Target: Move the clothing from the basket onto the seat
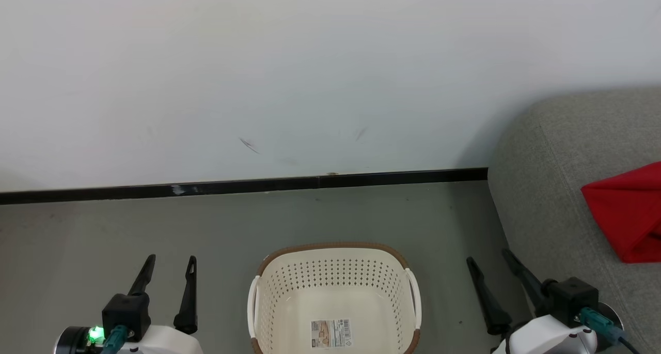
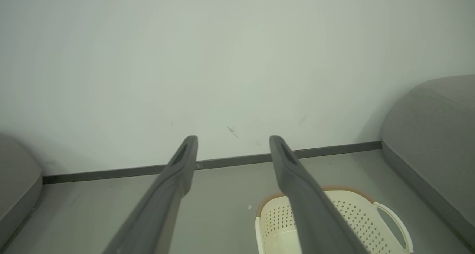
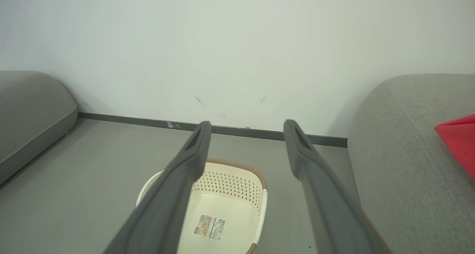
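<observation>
While the left gripper [image 1: 171, 261] hovered at the lower left, its two dark fingers spread wide with nothing between them, the cream laundry basket [image 1: 335, 279] sat mid-frame on the grey floor [image 1: 103, 230], bare down to its paper sticker [image 1: 330, 333]. The right gripper [image 1: 488, 257], equally wide and empty, hung just beside the grey sofa [image 1: 547, 199], where the red garment [image 1: 625, 214] lay. The transfer looked complete; a careless right-arm swing could snag the soft cloth and drag it off.
</observation>
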Available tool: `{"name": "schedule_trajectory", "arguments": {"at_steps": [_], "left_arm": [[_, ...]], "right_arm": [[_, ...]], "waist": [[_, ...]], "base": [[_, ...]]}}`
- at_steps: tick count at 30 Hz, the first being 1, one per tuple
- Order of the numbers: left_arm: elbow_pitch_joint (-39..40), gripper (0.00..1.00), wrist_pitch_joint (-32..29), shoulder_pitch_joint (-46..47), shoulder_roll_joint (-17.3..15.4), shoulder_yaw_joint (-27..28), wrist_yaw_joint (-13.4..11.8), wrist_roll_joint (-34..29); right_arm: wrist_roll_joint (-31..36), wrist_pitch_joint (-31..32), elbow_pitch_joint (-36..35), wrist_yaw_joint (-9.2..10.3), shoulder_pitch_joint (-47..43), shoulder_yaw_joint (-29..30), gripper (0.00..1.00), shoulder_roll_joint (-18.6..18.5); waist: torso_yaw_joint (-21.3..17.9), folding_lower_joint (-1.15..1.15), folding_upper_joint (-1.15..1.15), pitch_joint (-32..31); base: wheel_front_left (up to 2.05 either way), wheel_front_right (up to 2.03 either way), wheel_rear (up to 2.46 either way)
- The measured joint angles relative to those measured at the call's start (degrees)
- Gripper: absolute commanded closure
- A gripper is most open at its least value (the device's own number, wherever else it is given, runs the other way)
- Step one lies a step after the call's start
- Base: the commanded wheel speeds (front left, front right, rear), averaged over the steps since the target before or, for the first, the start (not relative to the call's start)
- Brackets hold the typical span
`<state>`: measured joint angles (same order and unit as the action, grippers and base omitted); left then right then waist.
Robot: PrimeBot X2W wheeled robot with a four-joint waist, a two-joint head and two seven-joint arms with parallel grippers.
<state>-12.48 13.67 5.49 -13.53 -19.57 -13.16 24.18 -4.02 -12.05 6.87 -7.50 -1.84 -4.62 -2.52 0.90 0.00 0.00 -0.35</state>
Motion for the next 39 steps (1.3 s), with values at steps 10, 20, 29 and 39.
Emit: {"name": "schedule_trajectory", "arguments": {"at_steps": [10, 20, 29, 39], "left_arm": [[-3.0, 1.00, -0.3, -3.3, 2.8, -0.8, 0.2, 1.2], [-2.8, 1.00, -2.2, -3.3, 3.4, 1.5, 2.3, 8.9], [-2.5, 1.00, -4.1, -3.3, 4.4, 4.1, 4.1, 15.5], [-2.2, 1.00, -6.3, -3.3, 5.2, 6.5, 6.3, 22.4]], "right_arm": [[-0.9, 0.2, 3.0, 0.00, -2.9, -0.6, 1.00, 0.6], [-8.9, 0.2, 0.8, 0.00, -4.2, -1.8, 1.00, 0.6], [-20.4, 1.0, 0.7, 0.00, -4.0, 0.0, 1.00, 0.6], [-30.1, 2.8, 1.1, 0.00, -3.7, 0.7, 1.00, 0.0]], "waist": [[-0.1, 0.00, 0.00, 0.1], [-0.3, 0.00, 0.00, 0.2], [-0.3, 0.19, 0.00, 0.2], [-0.3, 0.71, 0.00, -0.2]], "base": [[0.00, 0.00, 0.00], [0.00, 0.00, 0.00], [0.00, 0.00, 0.00], [0.00, 0.00, 0.00]]}}
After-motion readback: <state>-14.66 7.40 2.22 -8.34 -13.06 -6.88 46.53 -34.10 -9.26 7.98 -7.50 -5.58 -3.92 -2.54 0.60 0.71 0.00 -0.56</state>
